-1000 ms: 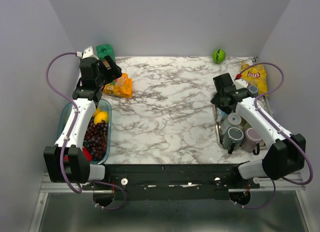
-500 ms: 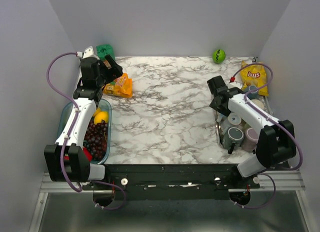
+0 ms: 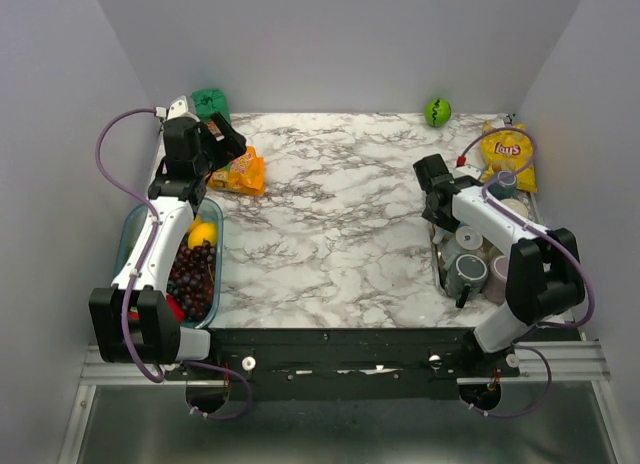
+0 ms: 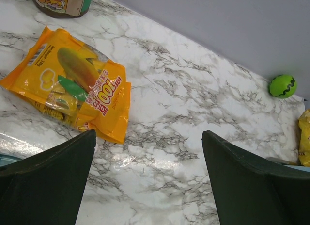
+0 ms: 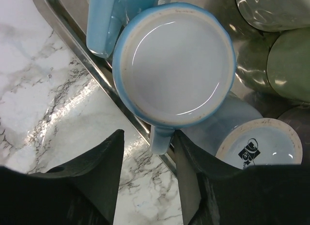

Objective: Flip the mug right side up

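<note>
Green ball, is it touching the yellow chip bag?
No, the green ball sits apart from the yellow chip bag, with a clear gap between them.

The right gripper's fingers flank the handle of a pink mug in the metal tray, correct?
No: the mug is light blue, not pink, as the right wrist view shows. The fingers of the right gripper flank its handle, and it sits in the metal tray.

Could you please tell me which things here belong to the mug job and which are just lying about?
Job: upside-down light blue mug, right gripper straddling its handle, metal tray.
Lying about: logo mug, mango snack bag, green ball, Lay's chip bag, fruit tub.
</note>
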Robot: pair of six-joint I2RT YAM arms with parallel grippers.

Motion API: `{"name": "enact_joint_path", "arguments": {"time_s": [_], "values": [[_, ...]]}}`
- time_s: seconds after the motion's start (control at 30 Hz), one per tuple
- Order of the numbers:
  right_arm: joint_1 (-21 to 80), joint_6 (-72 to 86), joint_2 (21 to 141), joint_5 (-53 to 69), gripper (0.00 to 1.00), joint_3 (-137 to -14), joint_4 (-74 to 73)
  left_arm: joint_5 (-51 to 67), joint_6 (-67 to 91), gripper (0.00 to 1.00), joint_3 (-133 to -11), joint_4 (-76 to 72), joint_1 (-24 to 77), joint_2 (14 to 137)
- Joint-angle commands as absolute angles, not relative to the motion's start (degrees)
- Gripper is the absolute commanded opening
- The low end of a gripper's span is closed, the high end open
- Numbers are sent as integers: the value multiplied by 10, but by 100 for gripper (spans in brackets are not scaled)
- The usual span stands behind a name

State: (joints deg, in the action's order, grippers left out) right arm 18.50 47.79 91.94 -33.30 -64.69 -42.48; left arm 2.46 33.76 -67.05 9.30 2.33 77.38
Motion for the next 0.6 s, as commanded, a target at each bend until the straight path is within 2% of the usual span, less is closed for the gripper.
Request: {"name": "enact_joint_path", "arguments": {"time_s": [0.0, 0.43, 0.53, 0.57], "values": [[174, 461, 928, -341, 50, -633, -392, 33, 344, 99, -662, 85, 22, 773], [155, 455, 933, -321, 38, -606, -364, 44, 348, 99, -670, 98, 22, 779], [155, 453, 935, -324, 30, -605, -364, 46, 348, 99, -669, 98, 22, 779], [154, 454, 935, -325, 23, -604, -364, 47, 348, 99, -668, 98, 22, 776]]}}
